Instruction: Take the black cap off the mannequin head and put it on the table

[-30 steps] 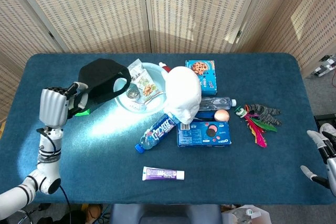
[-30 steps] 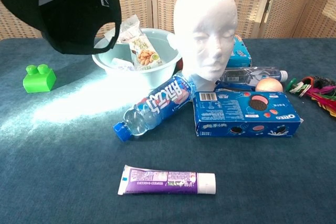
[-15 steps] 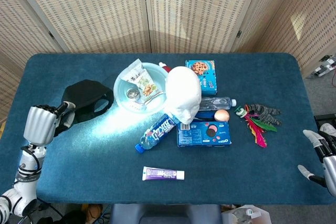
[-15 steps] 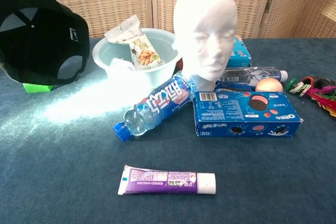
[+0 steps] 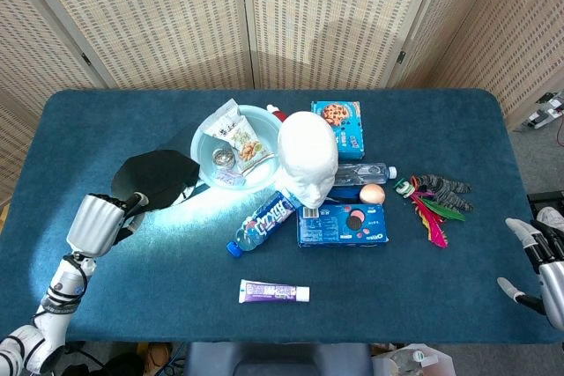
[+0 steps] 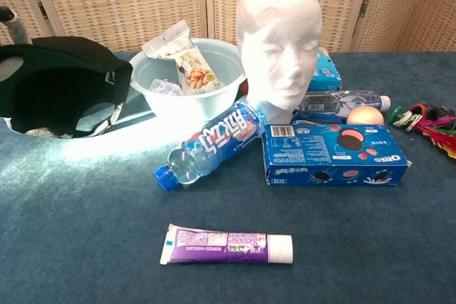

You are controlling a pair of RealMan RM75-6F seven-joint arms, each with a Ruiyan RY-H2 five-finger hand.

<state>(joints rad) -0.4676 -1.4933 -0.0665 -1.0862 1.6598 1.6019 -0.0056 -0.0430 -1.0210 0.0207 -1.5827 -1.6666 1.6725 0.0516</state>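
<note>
- The left hand [image 5: 99,220] grips the black cap's [image 5: 157,178] edge, left of the mannequin head [image 5: 307,158].
- The cap is held above the counter [image 5: 159,305], beside the bowl [image 6: 187,97].
- The right hand [image 5: 539,263], fingers apart and holding nothing, hangs far right of the mannequin head.

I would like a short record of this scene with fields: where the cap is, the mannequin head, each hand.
cap: black cap is held above the table's left side, beside the bowl
mannequin head: bare, upright at the centre
left hand: gripping the cap's near edge
right hand: at the right table edge, fingers apart, holding nothing
</note>
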